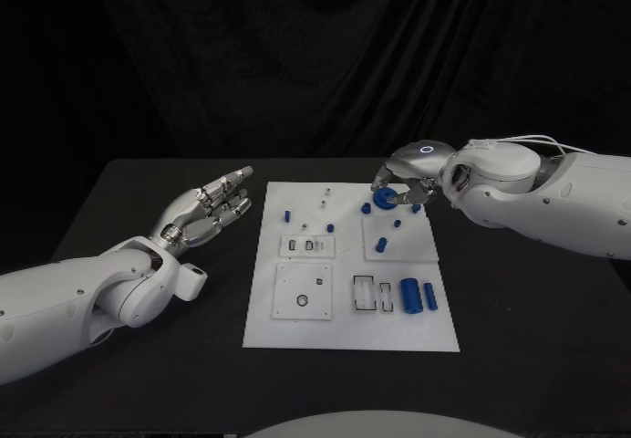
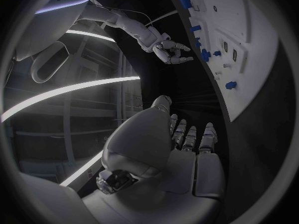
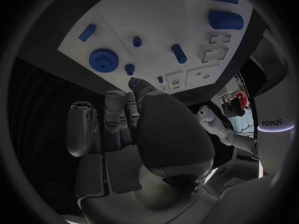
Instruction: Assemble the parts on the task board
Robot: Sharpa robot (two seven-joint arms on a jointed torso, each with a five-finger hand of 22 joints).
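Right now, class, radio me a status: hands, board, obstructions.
Left hand open beside task board. Right hand over blue gear, grip unclear. Nothing obstructing.

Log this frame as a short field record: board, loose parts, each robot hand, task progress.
board: white task board at the table's middle
parts: blue gear at the far edge; two blue cylinders lying near the right edge; small blue pegs scattered on the far half
left robot hand: fingers spread, holds nothing, beside the board's left edge
right robot hand: over the far right corner, by the gear; grip unclear
progress: parts mostly loose
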